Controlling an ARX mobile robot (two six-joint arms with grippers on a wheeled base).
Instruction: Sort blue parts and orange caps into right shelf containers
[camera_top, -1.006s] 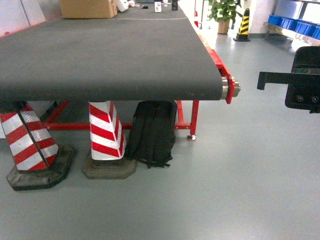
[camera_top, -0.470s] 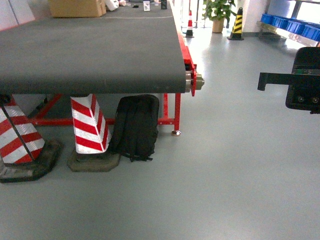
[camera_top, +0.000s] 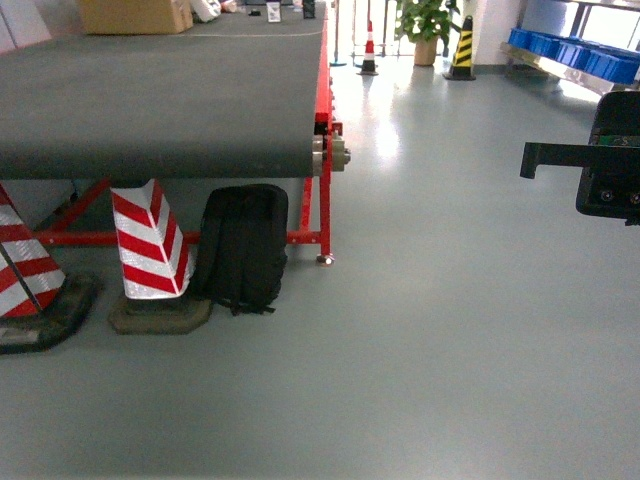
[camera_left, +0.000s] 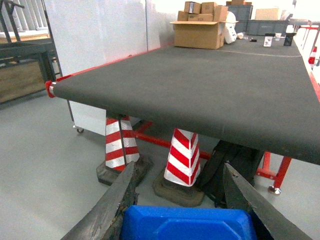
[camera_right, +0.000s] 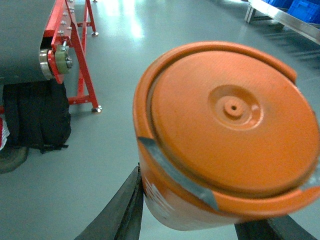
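Note:
In the left wrist view my left gripper (camera_left: 180, 172) is shut on a blue part (camera_left: 187, 224), a flat blue plastic block held between both dark fingers. The right wrist view is filled by an orange cap (camera_right: 225, 135) with white print on its side, and my right gripper (camera_right: 200, 205) is shut on it. The right shelf containers (camera_top: 590, 55) are blue crates on a low metal rack far off at the top right of the head view, and one corner of a blue crate (camera_right: 302, 7) shows in the right wrist view. A black part of my right arm (camera_top: 600, 160) juts in at the right edge.
A conveyor table (camera_top: 150, 100) with a dark belt and red frame stands to the left, a cardboard box (camera_top: 135, 15) at its far end. Under it are red-white cones (camera_top: 150, 240) and a black backpack (camera_top: 240, 245). Grey floor lies ahead, with a yellow-black cone (camera_top: 462, 45) and a plant (camera_top: 425, 25) far back.
In the head view the conveyor table, cones and backpack have slid left and the blue crates have come further into view. Both grippers keep their loads.

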